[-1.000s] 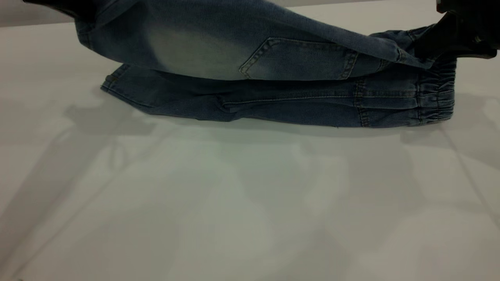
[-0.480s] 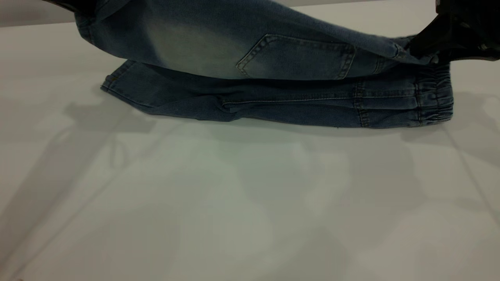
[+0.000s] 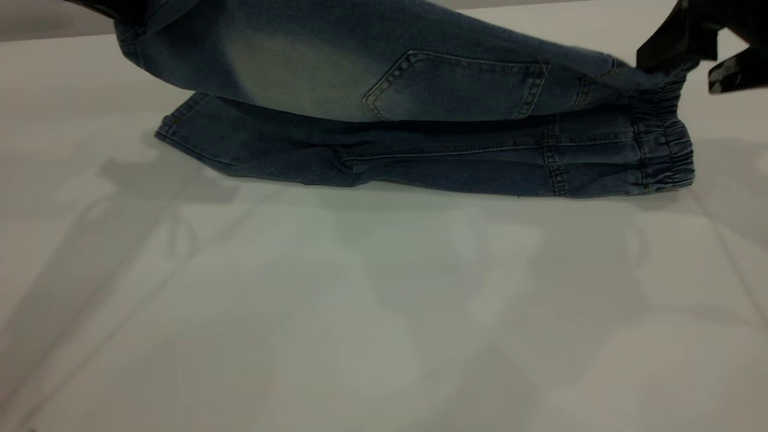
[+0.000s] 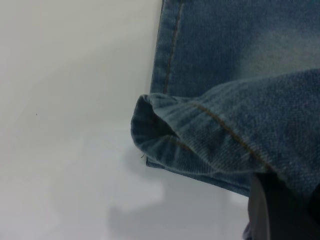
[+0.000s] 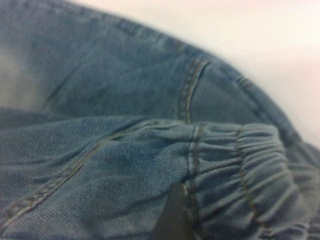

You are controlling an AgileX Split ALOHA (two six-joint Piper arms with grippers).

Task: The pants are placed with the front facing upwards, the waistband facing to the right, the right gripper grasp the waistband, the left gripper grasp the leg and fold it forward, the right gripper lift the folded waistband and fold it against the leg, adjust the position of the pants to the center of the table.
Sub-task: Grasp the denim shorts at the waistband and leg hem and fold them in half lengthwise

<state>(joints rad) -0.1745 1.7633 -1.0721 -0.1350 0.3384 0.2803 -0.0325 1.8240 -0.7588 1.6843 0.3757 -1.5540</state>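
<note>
Right claw (image 3: 699,63) now spread; waistband (image 3: 663,141) just below, released.

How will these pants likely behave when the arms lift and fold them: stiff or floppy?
Probably floppy: the pants sag between the left gripper and the right gripper. Likely not slippery, as the lower layer lies bunched on the table. The gathered waistband probably stretches when pulled.

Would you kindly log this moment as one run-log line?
stage: first fold | pants: upper half lifted over lower | right end effector: open, at waistband | left end effector: shut on leg hem | table
</note>
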